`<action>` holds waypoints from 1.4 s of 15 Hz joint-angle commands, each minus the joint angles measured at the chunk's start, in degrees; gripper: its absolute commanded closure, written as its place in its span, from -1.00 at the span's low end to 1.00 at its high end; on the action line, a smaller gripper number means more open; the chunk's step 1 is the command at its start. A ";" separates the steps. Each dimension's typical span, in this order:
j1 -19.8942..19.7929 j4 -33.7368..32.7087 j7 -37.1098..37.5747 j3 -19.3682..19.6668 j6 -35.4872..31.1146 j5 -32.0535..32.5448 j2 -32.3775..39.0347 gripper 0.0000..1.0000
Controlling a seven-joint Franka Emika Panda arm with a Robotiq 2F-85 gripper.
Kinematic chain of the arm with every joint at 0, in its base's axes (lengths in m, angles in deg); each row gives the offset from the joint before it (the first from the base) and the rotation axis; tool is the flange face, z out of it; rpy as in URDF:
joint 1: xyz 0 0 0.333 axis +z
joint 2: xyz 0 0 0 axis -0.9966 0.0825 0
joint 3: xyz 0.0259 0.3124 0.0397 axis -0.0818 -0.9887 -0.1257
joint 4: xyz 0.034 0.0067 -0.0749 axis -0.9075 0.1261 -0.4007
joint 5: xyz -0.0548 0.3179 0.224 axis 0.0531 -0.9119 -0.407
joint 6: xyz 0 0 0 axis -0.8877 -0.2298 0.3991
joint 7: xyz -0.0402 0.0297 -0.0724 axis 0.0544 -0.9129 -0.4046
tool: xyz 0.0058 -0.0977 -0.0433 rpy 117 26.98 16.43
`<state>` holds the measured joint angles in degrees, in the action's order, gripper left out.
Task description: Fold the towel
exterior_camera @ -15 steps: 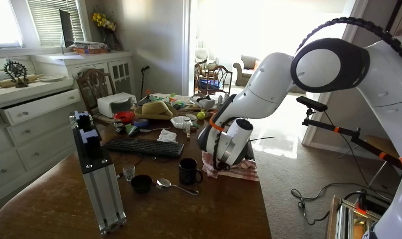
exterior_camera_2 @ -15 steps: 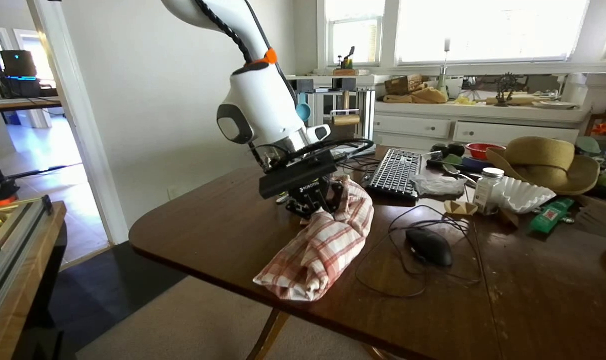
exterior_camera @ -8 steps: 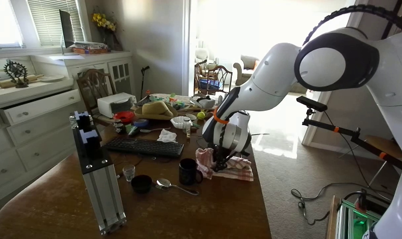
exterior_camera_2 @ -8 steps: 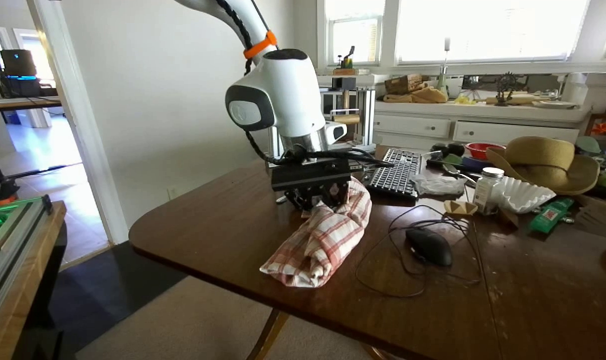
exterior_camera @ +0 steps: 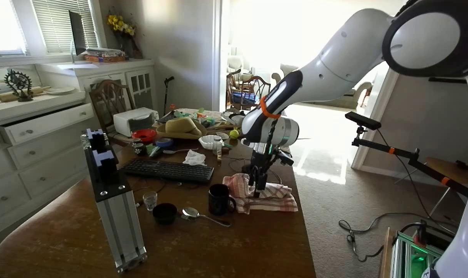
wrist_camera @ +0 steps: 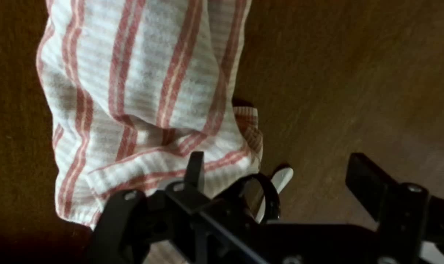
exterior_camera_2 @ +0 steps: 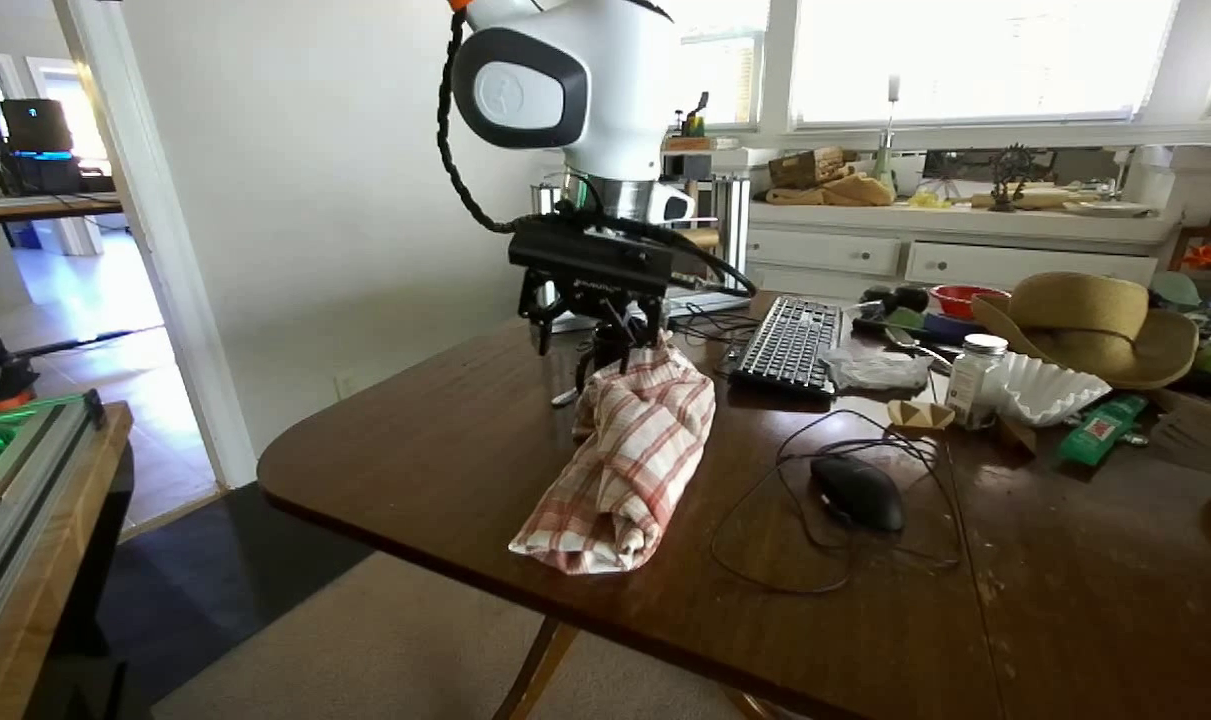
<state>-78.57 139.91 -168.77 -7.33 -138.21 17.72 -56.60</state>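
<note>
A white towel with red stripes lies on the wooden table, gathered into a long, rumpled, layered bundle. One end is close to the table's edge. My gripper is above the opposite end, its jaws wide apart with no cloth between them. In the wrist view, one finger overlaps the towel, while the other finger is over bare wood. An exterior view shows the gripper pointing down over the towel; whether its tips touch the cloth I cannot tell.
A black mug stands right beside the towel, its handle under the gripper in the wrist view. A spoon, a dark bowl and a small glass sit nearby. A mouse and a keyboard are also close.
My gripper has opened and let go of the towel. The arm has risen and turned more upright. The towel's end by the mug has settled, shifting slightly toward the mug.
</note>
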 commanded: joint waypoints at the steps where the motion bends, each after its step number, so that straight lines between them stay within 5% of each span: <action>1: -9.17 0.42 8.54 -6.85 6.18 5.62 -6.08 -1.00; 6: -14.54 0.96 15.13 -9.14 7.01 8.95 -10.74 -1.00; 16: -17.55 4.38 33.18 -5.98 8.34 26.52 -22.57 -1.00; 21: -18.36 2.62 31.50 -6.17 9.15 25.02 -21.89 -1.00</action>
